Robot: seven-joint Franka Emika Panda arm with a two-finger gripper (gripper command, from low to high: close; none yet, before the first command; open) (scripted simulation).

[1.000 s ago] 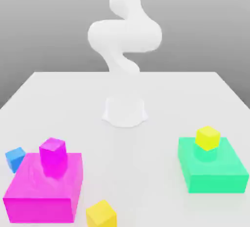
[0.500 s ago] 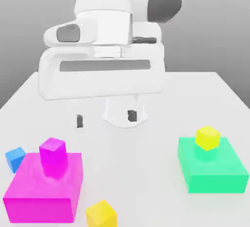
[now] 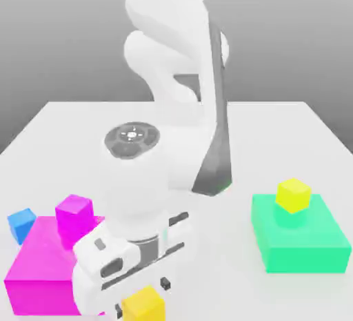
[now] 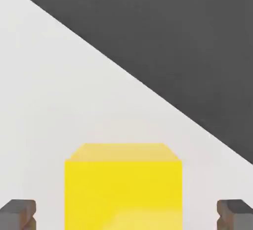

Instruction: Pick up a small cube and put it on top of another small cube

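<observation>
The arm has swung down from upright so its gripper (image 3: pixel 141 293) straddles the near yellow cube (image 3: pixel 143 304) on the table, fingers seemingly not yet touching it, its twin (image 3: pixel 293 195) waiting on the green block (image 3: pixel 303 244)

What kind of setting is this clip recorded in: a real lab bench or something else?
Most likely a simulated tabletop, not a real room. The white table is bare and featureless against a plain grey backdrop, the white arm looks rendered, and the props are flat-coloured blocks, such as the green block and the magenta block.
</observation>
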